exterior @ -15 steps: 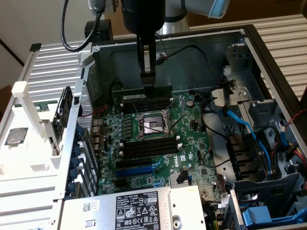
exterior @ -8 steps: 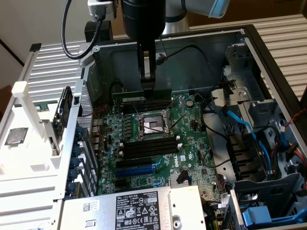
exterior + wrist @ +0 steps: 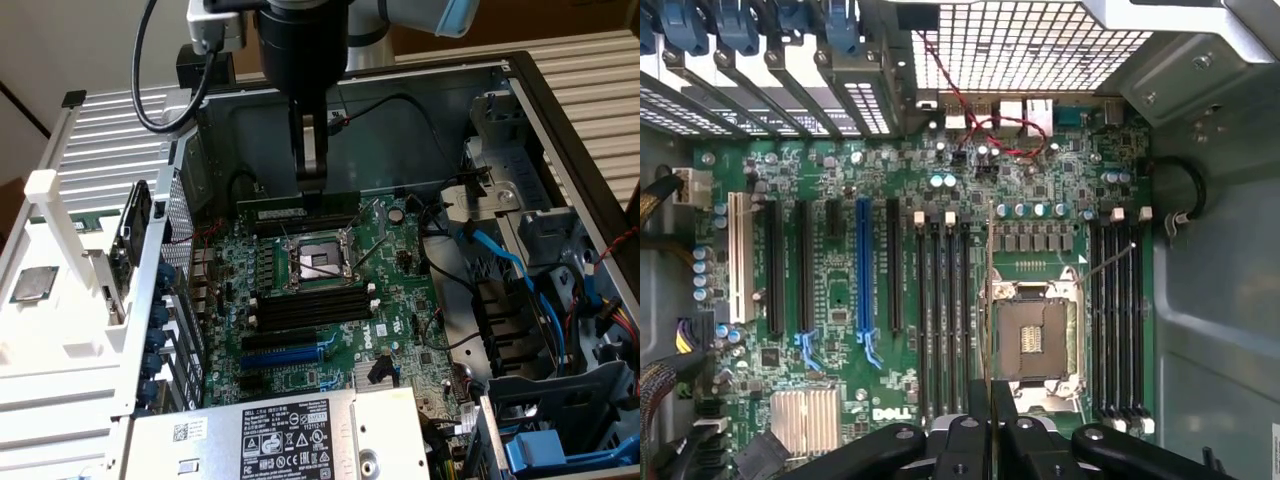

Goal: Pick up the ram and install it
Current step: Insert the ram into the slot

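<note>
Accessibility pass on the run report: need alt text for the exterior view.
The gripper holds the ram by its top edge, low over the motherboard in an open PC case, just beyond the empty CPU socket. Empty black memory slots lie on the socket's near side.

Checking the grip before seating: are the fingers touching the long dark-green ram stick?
Touching. In the wrist view, the fingers clamp the long dark-green ram stick, seen edge-on between them.
</note>
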`<state>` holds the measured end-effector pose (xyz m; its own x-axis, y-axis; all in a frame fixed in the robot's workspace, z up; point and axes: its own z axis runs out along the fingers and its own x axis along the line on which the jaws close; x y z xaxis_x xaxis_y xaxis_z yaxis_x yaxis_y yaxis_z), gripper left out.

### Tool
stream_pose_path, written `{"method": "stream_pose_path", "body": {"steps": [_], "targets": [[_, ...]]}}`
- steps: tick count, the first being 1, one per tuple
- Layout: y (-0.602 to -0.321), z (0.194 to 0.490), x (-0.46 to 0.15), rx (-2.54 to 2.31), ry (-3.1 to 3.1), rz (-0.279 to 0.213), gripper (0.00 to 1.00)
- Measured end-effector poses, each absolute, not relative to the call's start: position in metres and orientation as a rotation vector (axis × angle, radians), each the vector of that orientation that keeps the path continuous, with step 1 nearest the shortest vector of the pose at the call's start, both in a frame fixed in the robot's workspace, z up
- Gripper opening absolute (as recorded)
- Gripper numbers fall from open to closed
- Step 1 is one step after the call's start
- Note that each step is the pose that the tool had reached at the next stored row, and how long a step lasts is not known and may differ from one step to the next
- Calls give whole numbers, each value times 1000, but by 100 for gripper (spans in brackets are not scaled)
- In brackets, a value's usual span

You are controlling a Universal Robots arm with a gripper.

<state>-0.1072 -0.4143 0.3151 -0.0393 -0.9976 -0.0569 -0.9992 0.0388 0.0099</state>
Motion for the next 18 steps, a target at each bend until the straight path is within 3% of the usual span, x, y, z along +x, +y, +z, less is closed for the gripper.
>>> {"method": "stream_pose_path", "body": {"steps": [18], "targets": [[-419,306,-104,-2162,2247,14,13]]}}
